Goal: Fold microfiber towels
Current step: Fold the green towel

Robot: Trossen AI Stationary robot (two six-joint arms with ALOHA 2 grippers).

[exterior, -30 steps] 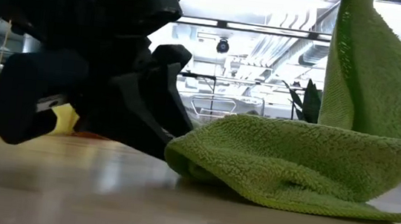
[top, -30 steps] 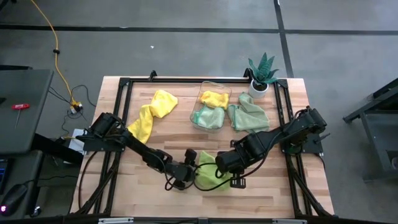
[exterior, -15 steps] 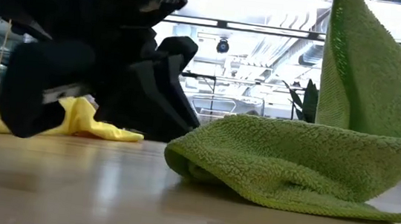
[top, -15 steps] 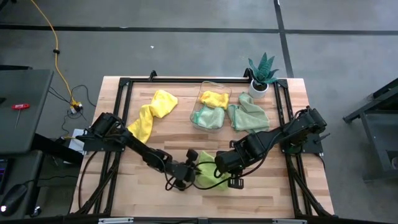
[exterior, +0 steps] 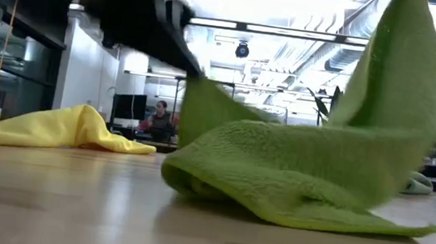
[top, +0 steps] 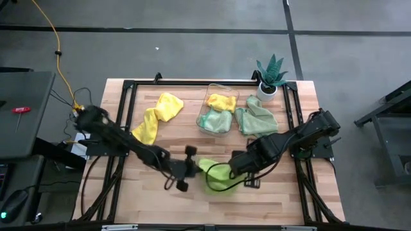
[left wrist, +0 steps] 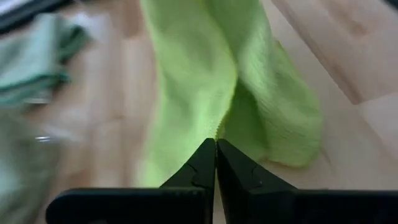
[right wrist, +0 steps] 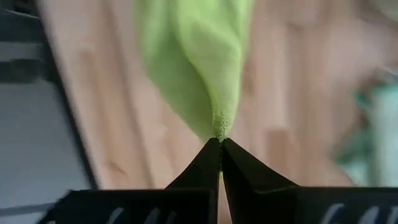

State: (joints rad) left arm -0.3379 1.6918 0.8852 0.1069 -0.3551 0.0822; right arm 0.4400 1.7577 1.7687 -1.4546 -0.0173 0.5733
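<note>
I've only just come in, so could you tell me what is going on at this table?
Both arms are handling the lime green towel near the table's front. The left gripper and the right gripper are each shut on a corner, lifting it partly off the wood. A yellow towel lies further back, unfolded.

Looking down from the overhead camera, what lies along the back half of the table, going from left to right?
Yellow towel → clear plastic bin holding a yellow and a mint cloth → pale green towel → potted plant.
</note>
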